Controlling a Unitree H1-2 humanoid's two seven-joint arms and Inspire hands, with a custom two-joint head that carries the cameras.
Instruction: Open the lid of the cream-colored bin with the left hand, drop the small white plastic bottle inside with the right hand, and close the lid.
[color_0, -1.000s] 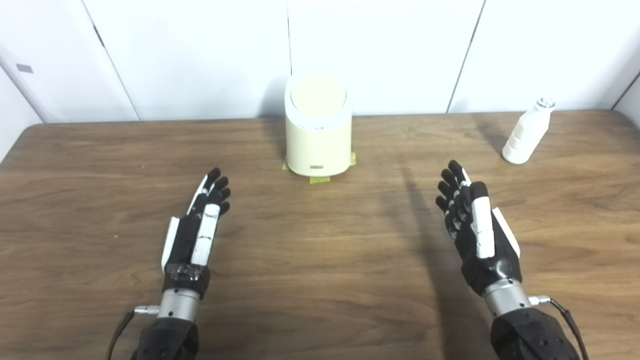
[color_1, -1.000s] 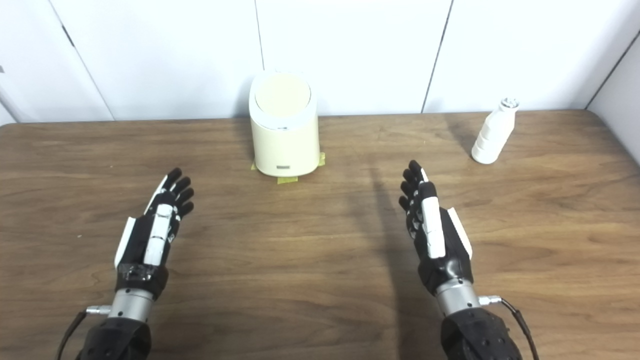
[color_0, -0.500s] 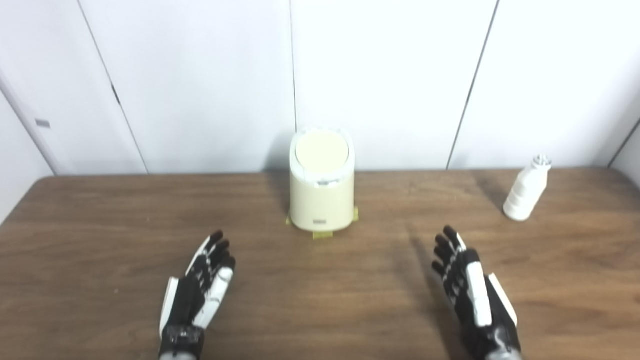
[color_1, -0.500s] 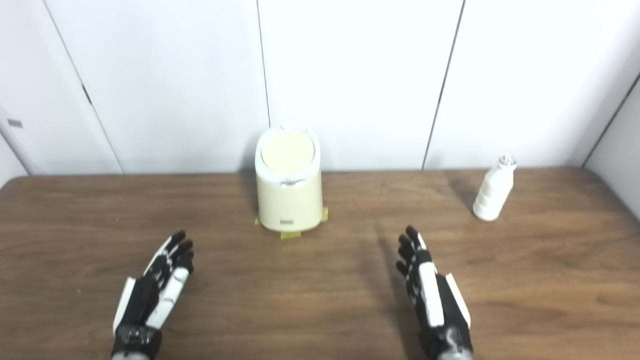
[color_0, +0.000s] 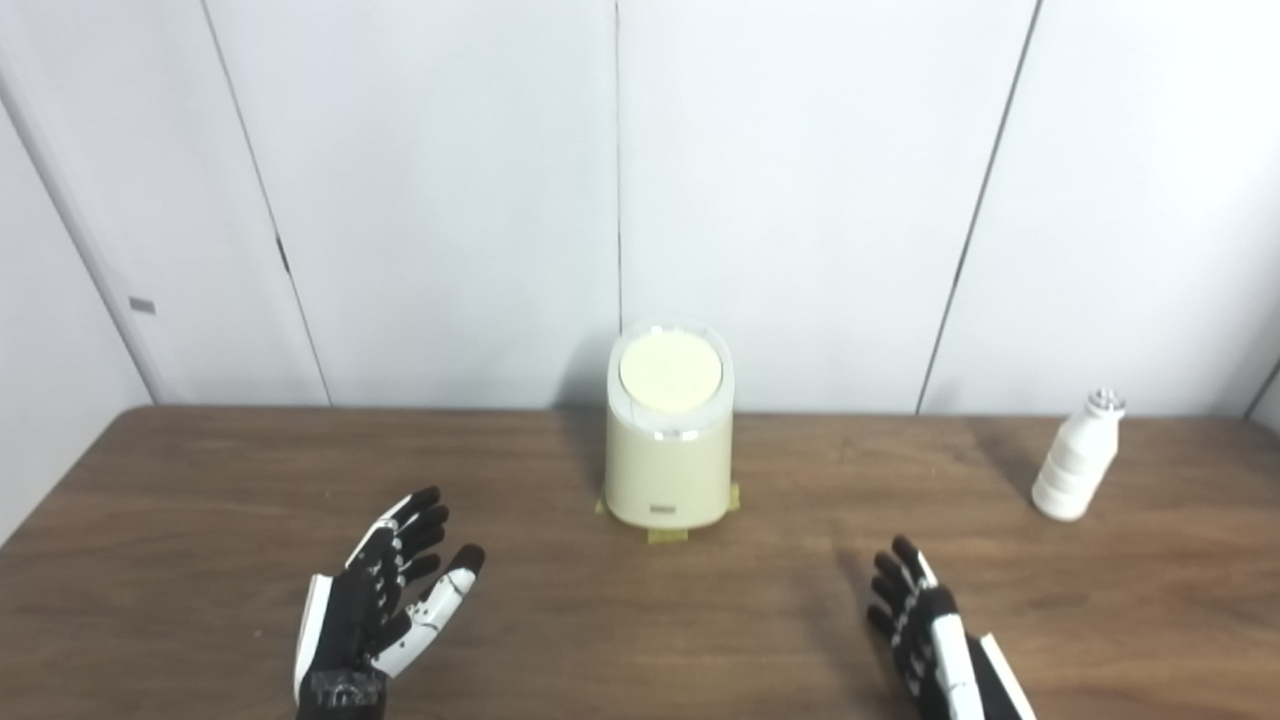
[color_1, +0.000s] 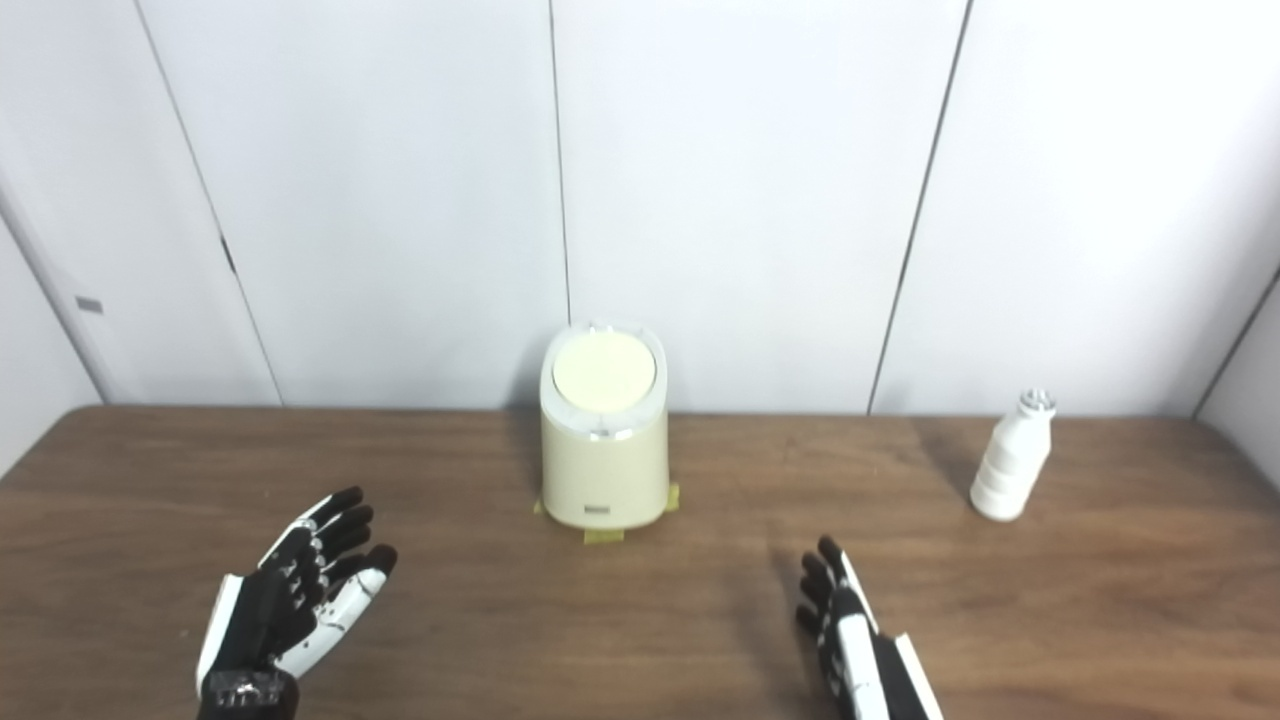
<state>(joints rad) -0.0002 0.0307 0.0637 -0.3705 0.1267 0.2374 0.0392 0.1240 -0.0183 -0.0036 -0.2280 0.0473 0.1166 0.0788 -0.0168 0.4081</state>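
- The cream-colored bin (color_0: 668, 460) is seen upright at the far middle of the wooden table (color_0: 200, 500), close to the white wall panels (color_0: 450, 200).
- Its round lid (color_0: 670, 372) is shut, lying flat on top.
- Yellow tape pieces (color_0: 668, 536) are seen at the bin's base.
- The small white plastic bottle (color_0: 1077, 458) is stood upright at the far right of the table, well apart from the bin.
- The left hand (color_0: 380, 610) is held above the near left of the table, palm turned inward, fingers spread, nothing grasped.
- The right hand (color_0: 935, 640) is partly cut by the bottom edge; its fingers are extended and nothing is held.
- Both hands are kept well apart from bin and bottle.
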